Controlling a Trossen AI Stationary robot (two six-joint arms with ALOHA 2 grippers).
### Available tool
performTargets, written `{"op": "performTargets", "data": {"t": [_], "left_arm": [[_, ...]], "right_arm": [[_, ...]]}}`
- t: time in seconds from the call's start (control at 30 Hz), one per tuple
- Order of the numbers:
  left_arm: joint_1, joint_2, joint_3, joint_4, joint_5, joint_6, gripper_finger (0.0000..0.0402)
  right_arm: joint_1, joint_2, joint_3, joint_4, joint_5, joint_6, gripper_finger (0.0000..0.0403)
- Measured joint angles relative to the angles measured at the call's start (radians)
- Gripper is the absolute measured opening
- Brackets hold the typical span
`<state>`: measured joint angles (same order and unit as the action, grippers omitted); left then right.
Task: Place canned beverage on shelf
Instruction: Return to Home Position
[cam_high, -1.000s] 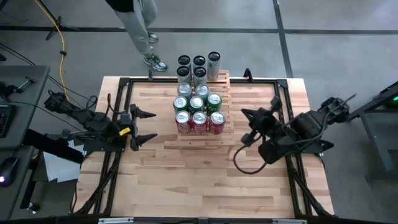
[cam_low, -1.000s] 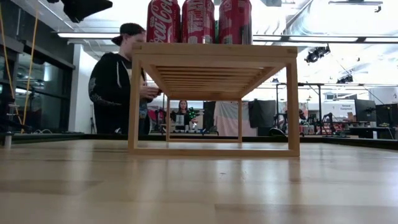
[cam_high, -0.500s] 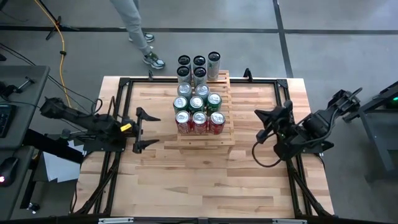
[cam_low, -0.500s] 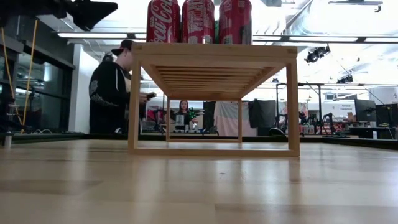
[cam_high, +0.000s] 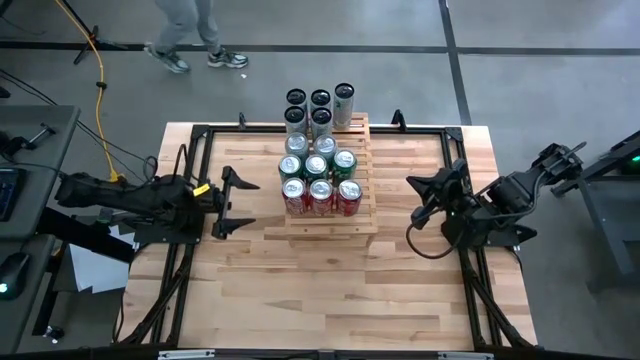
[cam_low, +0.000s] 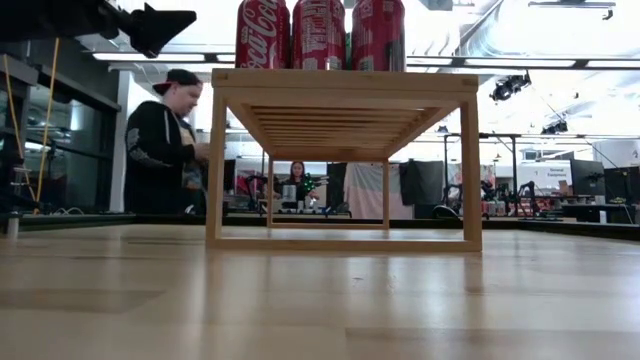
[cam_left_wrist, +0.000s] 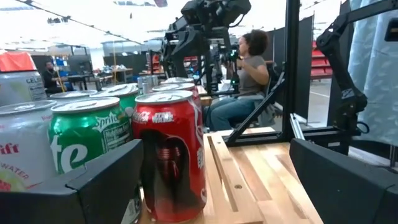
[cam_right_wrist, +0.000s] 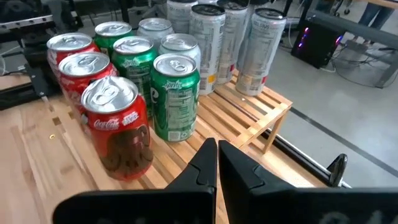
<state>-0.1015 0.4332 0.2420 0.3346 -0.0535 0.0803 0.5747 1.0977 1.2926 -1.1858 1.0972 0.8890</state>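
Observation:
The pale slatted shelf stands mid-table on its leg frame. On it stand rows of canned beverages: red cans in front, green ones behind, then silver and tall cans. My left gripper is open just left of the shelf and points at it. The nearest red can shows ahead between its spread fingers, untouched. My right gripper is shut, right of the shelf and apart from it. Its closed fingers point toward the cans.
A black frame runs round the tabletop. A person stands beyond the far left corner; another sits farther back. Bare wood lies between the shelf and the near edge.
My left arm has swung to lie level across the table's left side, and its open gripper has sunk a little and edged toward the shelf. My shut right gripper has drawn back toward the table's right edge, away from the shelf. The person has walked off to the left.

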Motion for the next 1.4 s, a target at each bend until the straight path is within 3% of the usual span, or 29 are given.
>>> {"op": "performTargets", "data": {"t": [0.27,0.57,1.0,1.17,1.4], "left_arm": [[0.006,0.000,-0.001,-0.053,0.068,-0.031,0.0394],[-0.014,-0.091,-0.133,0.110,0.051,-0.032,0.0394],[-0.014,-0.307,-0.231,-0.034,0.041,-0.121,0.0394],[-0.014,-0.343,-0.230,-0.074,0.041,-0.138,0.0394],[-0.014,-0.341,-0.230,-0.087,0.014,-0.165,0.0394]], "right_arm": [[0.001,0.000,0.000,-0.008,-0.024,0.000,0.0000],[0.002,0.000,0.000,-0.031,-0.024,0.008,0.0000],[0.002,0.000,0.000,-0.049,-0.032,0.014,0.0000],[0.006,0.000,0.000,-0.140,-0.065,0.108,0.0000],[0.088,-0.070,-0.212,-0.118,-0.089,0.264,0.0000]]}}
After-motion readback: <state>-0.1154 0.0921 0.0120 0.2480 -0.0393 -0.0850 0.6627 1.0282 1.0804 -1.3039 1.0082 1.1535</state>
